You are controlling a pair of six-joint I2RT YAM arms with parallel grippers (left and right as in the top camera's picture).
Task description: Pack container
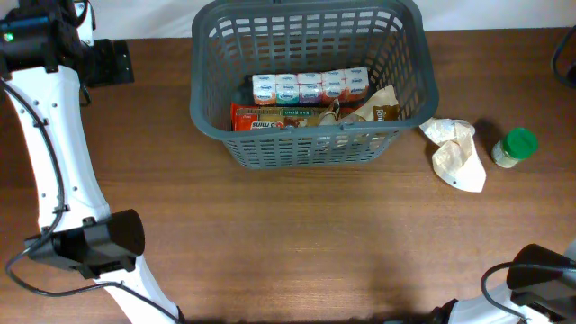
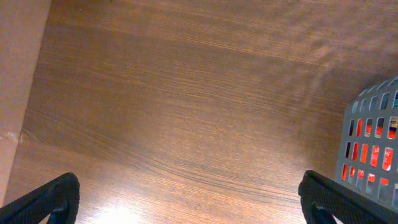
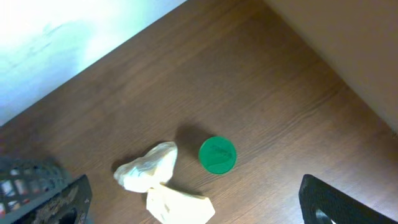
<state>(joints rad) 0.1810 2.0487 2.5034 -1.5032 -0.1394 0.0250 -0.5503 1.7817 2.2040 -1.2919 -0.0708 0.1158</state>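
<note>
Packing looks partly done. From overhead, the container (image 1: pixel 270 151) sits at the far middle of the table (image 1: pixel 297 243), holding a row of small white cups (image 1: pixel 309 86), a red packet (image 1: pixel 270 117) and a brown bag (image 1: pixel 382 106). Outside it, on the right arm's side, lie a crumpled cream pouch (image 1: pixel 457 155) and, just beside that, a green-lidded jar (image 1: pixel 515 147); these two probably remain to go in. Left wrist view: the left gripper (image 2: pixel 196 199) hangs over bare wood, fingers wide apart and empty, with the container's corner at the right edge. Right wrist view: the right gripper (image 3: pixel 208 202) is spread wide, holding nothing, above the pouch and jar
</note>
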